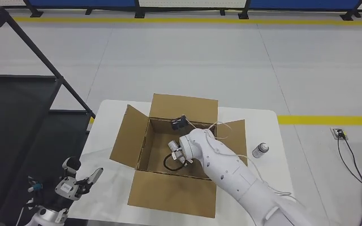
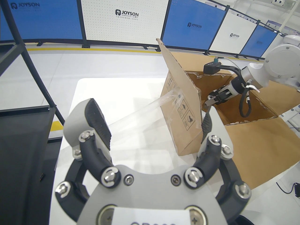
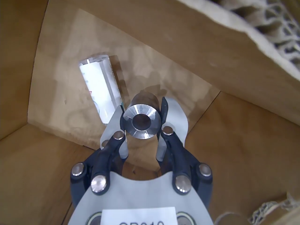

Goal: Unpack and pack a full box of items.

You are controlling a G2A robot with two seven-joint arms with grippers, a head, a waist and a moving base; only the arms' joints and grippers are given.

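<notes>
An open cardboard box (image 1: 184, 107) stands in the middle of the white table (image 1: 263, 121), its flaps folded outward. My right gripper (image 3: 143, 110) is down inside the box, shut on a short steel cylinder (image 3: 142, 122) just above the floor. A white tube (image 3: 100, 87) lies on the box floor beside it. My left gripper (image 1: 83, 169) hangs open off the table's near left corner, holding nothing. In the left wrist view, its fingers (image 2: 98, 122) frame the box's left flap (image 2: 185, 99), and the right gripper (image 2: 212, 98) shows beyond it, inside the box.
A small silver can (image 1: 260, 150) stands on the table to the right of the box. A black metal frame (image 1: 34, 85) rises left of the table. A strip of clear tape (image 2: 140, 118) trails from the left flap.
</notes>
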